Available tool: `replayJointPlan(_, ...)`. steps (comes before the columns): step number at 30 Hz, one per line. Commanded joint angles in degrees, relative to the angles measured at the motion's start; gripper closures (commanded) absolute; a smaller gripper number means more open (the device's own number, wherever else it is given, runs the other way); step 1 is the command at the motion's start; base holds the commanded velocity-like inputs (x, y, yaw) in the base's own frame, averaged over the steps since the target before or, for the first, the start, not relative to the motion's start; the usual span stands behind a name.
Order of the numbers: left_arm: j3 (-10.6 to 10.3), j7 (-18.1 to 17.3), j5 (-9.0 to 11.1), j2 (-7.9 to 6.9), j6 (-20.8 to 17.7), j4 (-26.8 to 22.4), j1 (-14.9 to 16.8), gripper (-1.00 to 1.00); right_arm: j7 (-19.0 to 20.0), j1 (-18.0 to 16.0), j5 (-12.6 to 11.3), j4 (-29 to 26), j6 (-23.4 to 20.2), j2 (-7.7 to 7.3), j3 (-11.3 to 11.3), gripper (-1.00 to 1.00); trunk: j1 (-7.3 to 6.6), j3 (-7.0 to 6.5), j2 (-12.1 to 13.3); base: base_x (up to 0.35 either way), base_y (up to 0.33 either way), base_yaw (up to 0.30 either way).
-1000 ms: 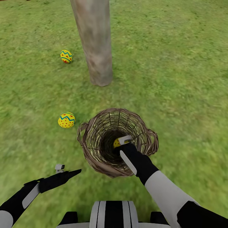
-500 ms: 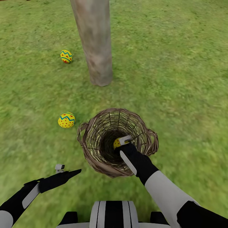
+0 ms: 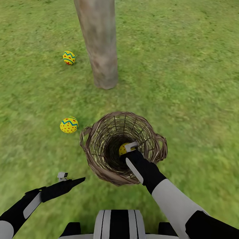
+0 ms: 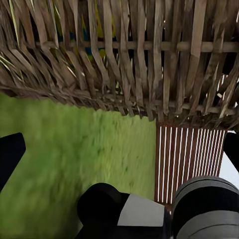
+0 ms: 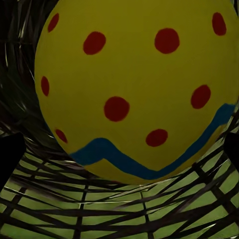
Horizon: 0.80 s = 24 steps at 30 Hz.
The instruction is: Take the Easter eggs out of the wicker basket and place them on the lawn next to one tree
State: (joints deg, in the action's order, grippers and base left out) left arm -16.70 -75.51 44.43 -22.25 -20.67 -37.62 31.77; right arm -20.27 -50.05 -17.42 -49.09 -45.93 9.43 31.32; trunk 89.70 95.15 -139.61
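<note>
1. Against the head picture of a second ago, the whole scene has slid a little: the tree (image 3: 99, 43), the two eggs lying on the lawn (image 3: 186, 99) and the wicker basket (image 3: 96, 162) all sit slightly higher and to the left. That is the camera moving; nothing on the grass has moved relative to anything else.
2. Both arms look as they did then. The right arm reaches down into the basket, and the left arm is held low over the grass to the basket's left.
3. The right end effector (image 3: 127, 149) is deep inside the basket, right at the third egg (image 3: 122, 149). In the right wrist view that egg (image 5: 132, 89) looms very close, in line between the two dark fingertips at the picture's edges, with the woven basket floor beneath it.
4. Whether the right fingers are touching or pinching this egg cannot be told. The fingertips stand wide apart at either side of it, yet contact is not visible.
5. The left end effector (image 3: 71, 179) hangs above the lawn just outside the basket wall, with nothing in it. In the left wrist view its fingers sit far apart at the picture's edges, facing the basket's woven side (image 4: 124, 59).
6. The far egg (image 3: 69, 57) lies on the grass near the trunk, on its left.
7. The near egg (image 3: 69, 125) lies on the grass just left of the basket.
</note>
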Motion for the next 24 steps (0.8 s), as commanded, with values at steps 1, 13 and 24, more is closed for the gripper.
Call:
replayJointPlan(1, -0.35, -0.07, 0.53, -0.08, -0.6, 0.01, 0.04, -1.0, -0.56, -0.04, -0.6, -0.04, -0.13, -0.02, 0.15, -1.0, 0.21, 0.21, -0.42, 0.0, 0.0, 0.0)
replayJointPlan(13, -0.35, -0.07, 0.52, -0.08, -0.6, 0.01, 0.04, -1.0, -0.61, -0.04, -0.58, -0.06, -0.13, -0.02, 0.17, -1.0, 0.65, 0.57, -1.22, 0.0, 0.0, 0.0)
replayJointPlan(24, -0.35, -0.15, 0.55, -0.08, -0.56, 0.01, 0.04, -1.0, -0.74, -0.04, 4.29, 0.05, -0.14, 0.1, 0.14, -1.0, 0.65, 0.57, -1.22, 0.0, 0.0, 0.0)
